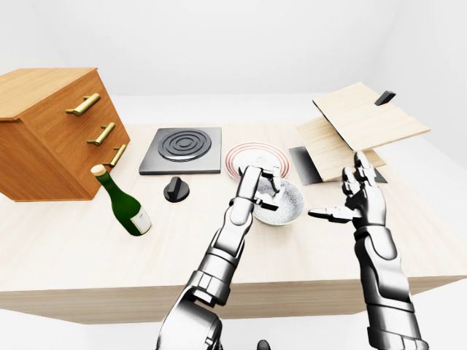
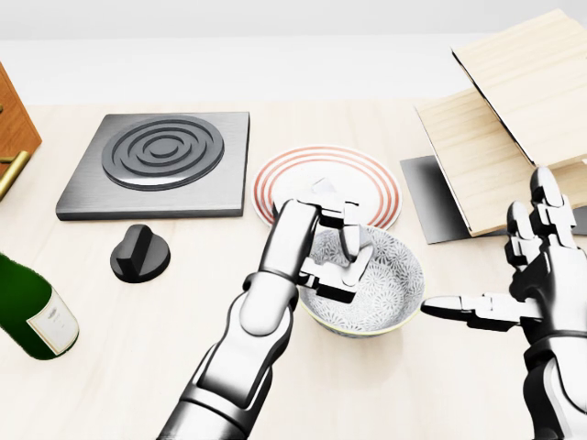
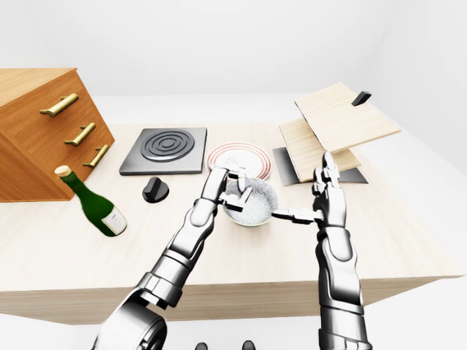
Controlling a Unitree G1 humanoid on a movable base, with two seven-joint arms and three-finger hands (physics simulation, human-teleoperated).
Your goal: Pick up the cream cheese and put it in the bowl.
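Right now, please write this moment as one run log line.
left hand: shut on cream cheese, over bowl | right hand: open, right of bowl | release: not yet
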